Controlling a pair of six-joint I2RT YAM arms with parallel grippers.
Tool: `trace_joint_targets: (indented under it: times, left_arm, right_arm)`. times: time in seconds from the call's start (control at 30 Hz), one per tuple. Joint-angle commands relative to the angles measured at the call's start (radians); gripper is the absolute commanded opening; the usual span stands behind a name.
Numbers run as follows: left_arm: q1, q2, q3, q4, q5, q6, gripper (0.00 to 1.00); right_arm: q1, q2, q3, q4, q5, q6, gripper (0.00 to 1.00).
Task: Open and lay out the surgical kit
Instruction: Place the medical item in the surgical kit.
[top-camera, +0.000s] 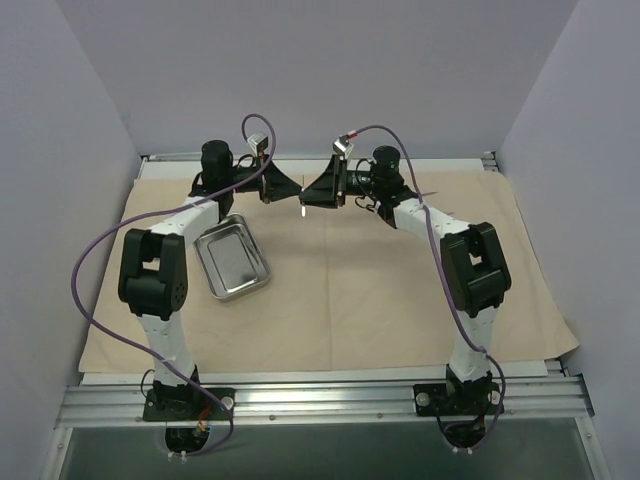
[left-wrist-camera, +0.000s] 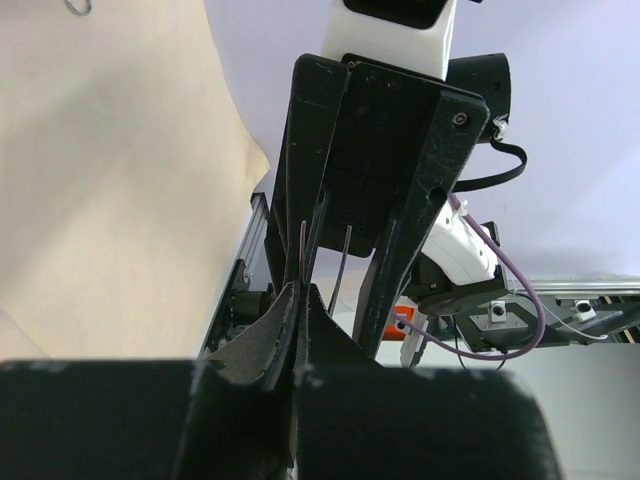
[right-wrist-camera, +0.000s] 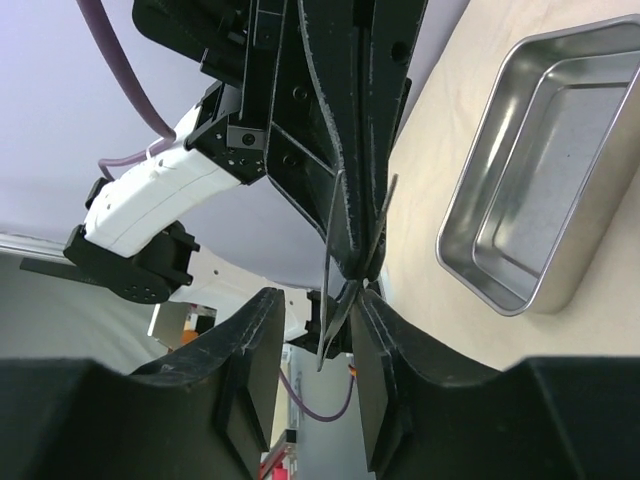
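The two arms meet tip to tip above the far part of the cloth wrap (top-camera: 380, 290), which lies spread flat over the desk (top-camera: 300, 376). The left tool (left-wrist-camera: 297, 300) is clenched on a thin metal instrument (right-wrist-camera: 334, 220), whose slim prongs stick out sideways from its fingertips. The right tool (right-wrist-camera: 312, 305) faces it head-on, with its fingers parted on either side of the instrument and a gap showing at each, so it is released and not yet pinching. From the right tool the instrument lies straight ahead, already inside its reach. Its long axis seems to run crosswise to the line joining the two tools, judging by the overhead view. The steel tray (right-wrist-camera: 497, 160) sits empty on the cloth, below and off to the side of both tools, nearer the left arm. This looks like a handover, and it depends on the right fingers closing squarely across the prongs before the left lets go.
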Motion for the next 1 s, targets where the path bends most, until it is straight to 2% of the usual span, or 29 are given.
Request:
trace_joint_targets:
  times: [0.0,0.27,0.37,0.4,0.43,0.47,0.53,0.57,0.63,0.67,0.7,0.73,0.77,0.8,0.83,0.87,0.9,0.93,0.97]
  left_arm:
    - [-0.005,0.011,0.057,0.067,0.008,-0.001,0.02]
    - [-0.005,0.025,0.059,0.087,0.01,-0.018,0.02]
    - [-0.003,0.029,0.063,0.086,0.011,-0.019,0.03]
    - [-0.003,0.029,0.065,0.081,0.01,-0.018,0.08]
    - [-0.002,0.025,0.066,0.072,0.002,-0.013,0.16]
    - [0.0,0.02,0.065,0.057,-0.004,0.008,0.38]
    - [0.015,0.011,0.065,-0.021,-0.015,0.052,0.55]
    - [0.026,-0.007,0.076,-0.081,-0.042,0.148,0.92]
    - [0.082,-0.03,0.105,-0.37,-0.096,0.305,0.94]
    - [0.105,-0.055,0.128,-0.517,-0.14,0.493,0.94]
    - [0.13,-0.064,0.187,-0.751,-0.247,0.577,0.94]
    - [0.171,-0.073,0.216,-0.854,-0.315,0.659,0.94]
    - [0.185,-0.105,0.238,-0.938,-0.39,0.782,0.94]
    - [0.193,-0.128,0.255,-1.022,-0.533,0.828,0.94]
    - [0.192,-0.167,0.263,-1.061,-0.612,0.919,0.94]
    - [0.186,-0.185,0.266,-1.127,-0.686,0.947,0.94]
    - [0.176,-0.207,0.261,-1.137,-0.808,0.964,0.94]
    - [0.167,-0.254,0.225,-1.134,-0.846,0.991,0.94]
    - [0.149,-0.276,0.199,-1.114,-0.873,1.001,0.94]
  right_arm:
    - [0.005,-0.019,0.027,0.123,-0.046,0.049,0.32]
    - [0.005,-0.011,0.027,0.123,-0.049,0.057,0.21]
    - [0.005,-0.008,0.029,0.123,-0.049,0.06,0.06]
    - [0.005,-0.006,0.03,0.122,-0.048,0.06,0.02]
    - [0.005,-0.006,0.032,0.116,-0.046,0.057,0.0]
    - [0.005,-0.005,0.035,0.102,-0.043,0.049,0.0]
    - [-0.004,-0.009,0.044,0.041,-0.031,0.021,0.0]
    - [-0.007,-0.011,0.046,0.013,-0.025,-0.011,0.0]
    - [-0.032,-0.017,0.05,-0.08,-0.011,-0.049,0.0]
    - [-0.042,-0.022,0.05,-0.116,0.009,-0.087,0.0]
    - [-0.052,-0.028,0.049,-0.145,0.018,-0.107,0.0]
    - [-0.062,-0.032,0.058,-0.277,0.035,-0.146,0.0]
    - [-0.088,-0.034,0.067,-0.374,0.085,-0.198,0.0]
    - [-0.102,-0.044,0.07,-0.442,0.104,-0.279,0.0]
    - [-0.112,-0.052,0.063,-0.496,0.127,-0.288,0.0]
    - [-0.14,-0.058,0.053,-0.554,0.204,-0.304,0.0]
    - [-0.156,-0.066,0.05,-0.611,0.229,-0.319,0.0]
    - [-0.164,-0.072,0.04,-0.605,0.237,-0.307,0.0]
    - [-0.18,-0.078,0.056,-0.656,0.338,-0.312,0.0]
